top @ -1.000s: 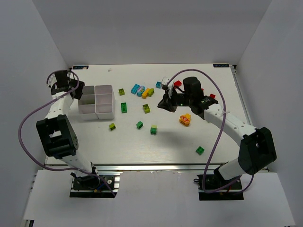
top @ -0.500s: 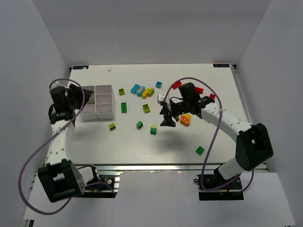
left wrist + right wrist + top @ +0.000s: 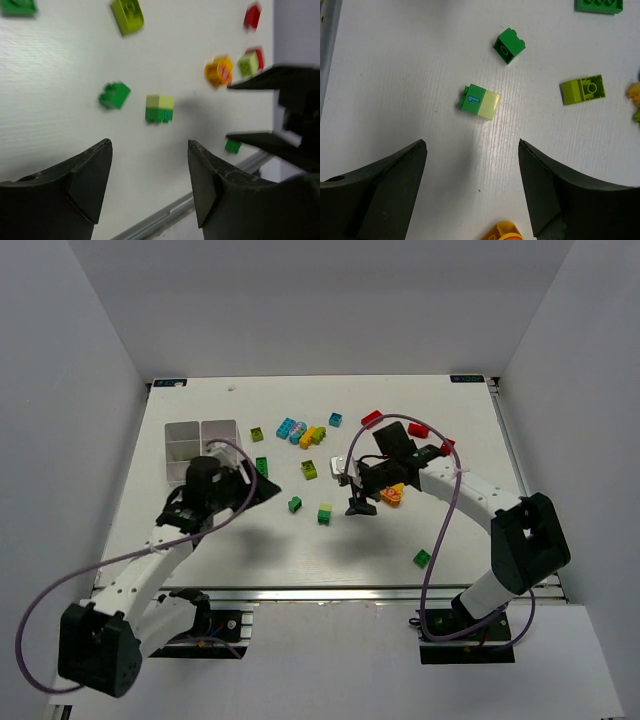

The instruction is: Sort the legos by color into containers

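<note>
Top view: white tray (image 3: 186,438) sits at the far left of the table (image 3: 260,550), its near side hidden under the left arm. Left gripper (image 3: 262,486) reaches right past the tray, jaws apart, holding nothing. Right gripper (image 3: 353,502) hangs just right of the two-tone brick (image 3: 325,513), jaws wide, empty. Other legos lie scattered mid-table and beyond: cyan pair (image 3: 290,428), red brick (image 3: 371,419). A lone green brick (image 3: 423,558) lies near the front edge, bare table around it

Left wrist view: gap between the fingers (image 3: 90,175) is empty. Two-tone brick (image 3: 160,108) lies ahead, lime half up. Small green brick (image 3: 114,95) is left of it, apart. The right gripper's black fingers (image 3: 280,82) stand at the right

Right wrist view: two-tone brick (image 3: 480,101) lies ahead of the gap, long axis left-right, slightly tilted, green half with a "1" to the left. Lime brick (image 3: 583,89) lies to the right, well apart
</note>
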Robot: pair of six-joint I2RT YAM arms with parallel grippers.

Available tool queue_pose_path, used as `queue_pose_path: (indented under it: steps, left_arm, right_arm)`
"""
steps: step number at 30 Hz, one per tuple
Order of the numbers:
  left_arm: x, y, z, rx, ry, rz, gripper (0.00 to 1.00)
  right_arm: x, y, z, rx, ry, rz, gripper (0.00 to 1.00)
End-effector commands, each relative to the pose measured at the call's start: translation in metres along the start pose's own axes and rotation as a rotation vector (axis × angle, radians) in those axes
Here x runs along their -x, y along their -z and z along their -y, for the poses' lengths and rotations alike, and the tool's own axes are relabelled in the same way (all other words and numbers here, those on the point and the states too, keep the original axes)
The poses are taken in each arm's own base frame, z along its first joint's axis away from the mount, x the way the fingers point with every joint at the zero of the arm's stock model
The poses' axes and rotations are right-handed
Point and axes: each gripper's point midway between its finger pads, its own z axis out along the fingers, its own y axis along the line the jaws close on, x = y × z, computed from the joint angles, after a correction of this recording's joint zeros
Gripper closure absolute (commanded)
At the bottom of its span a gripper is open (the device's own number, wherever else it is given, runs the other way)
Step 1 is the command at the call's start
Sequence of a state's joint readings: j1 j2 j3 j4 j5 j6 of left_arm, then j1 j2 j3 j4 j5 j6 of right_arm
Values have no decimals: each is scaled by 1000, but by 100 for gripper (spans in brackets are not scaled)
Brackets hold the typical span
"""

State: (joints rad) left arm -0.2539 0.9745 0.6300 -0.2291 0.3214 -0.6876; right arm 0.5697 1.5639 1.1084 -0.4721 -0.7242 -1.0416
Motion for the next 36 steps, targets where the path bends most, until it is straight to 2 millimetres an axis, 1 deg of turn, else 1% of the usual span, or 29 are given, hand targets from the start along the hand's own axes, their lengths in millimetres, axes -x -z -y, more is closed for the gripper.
queue_pose_path:
  steps: [1,2,3,4,5,6,7,8,9,11,12,13,14,15,17,19,21,22,23,26,29,33,36]
  left_arm:
    - [-13,-21,10,53,-173,-22,29]
    - [-27,-34,7,99,-223,-68,29]
    - [-26,-39,10,109,-290,-77,29]
    - [-31,-45,10,125,-331,-96,29]
    - [-43,-57,3,170,-384,-136,30]
    - [-39,-62,4,190,-443,-141,30]
    - [-41,-67,1,213,-472,-156,31]
    - [-43,-72,0,232,-507,-170,32]
    - [-40,-80,-7,284,-554,-178,32]
    - [-37,-87,-6,305,-603,-181,32]
    - [-31,-89,-10,333,-642,-173,33]
    - [-28,-95,-8,341,-664,-175,33]
    - [-27,-98,-9,350,-685,-179,33]
    - [-25,-98,-14,376,-720,-193,33]
    - [-26,-106,-16,393,-751,-219,35]
    - [-30,-110,-23,411,-781,-254,37]
    - [-34,-112,-24,406,-788,-274,40]
    - [-39,-113,-21,377,-786,-296,43]
    - [-44,-114,-23,372,-786,-312,44]
    - [-54,-114,-20,340,-788,-334,44]
    - [-62,-112,-21,330,-786,-352,43]
    - [-67,-114,-22,319,-788,-365,43]
    - [-72,-115,-28,330,-792,-377,43]
  right_arm:
    - [14,16,7,-47,-31,31,24]
    - [13,21,7,-57,-76,37,27]
    - [15,25,6,-57,-90,52,30]
    - [17,31,4,-64,-104,60,36]
    - [14,37,4,-78,-141,64,38]
    - [14,41,2,-81,-155,75,42]
    - [16,47,0,-91,-160,81,48]
    - [10,52,-2,-102,-183,81,50]
    - [9,55,-3,-108,-193,84,50]
    - [9,65,-1,-144,-199,91,49]
    - [6,66,-3,-150,-225,92,47]
    - [6,70,-2,-164,-229,97,44]
    - [5,73,1,-180,-238,103,43]
    - [5,75,1,-186,-256,109,42]
    - [4,80,5,-205,-272,118,41]
    - [4,83,8,-216,-284,127,41]
    - [3,87,12,-227,-293,131,40]
    - [3,88,14,-233,-298,132,40]
    - [4,90,16,-236,-302,137,40]
    - [4,91,19,-244,-310,141,40]
    - [4,90,19,-241,-313,144,40]
    - [3,90,20,-241,-317,146,39]
    - [3,89,21,-240,-321,148,38]
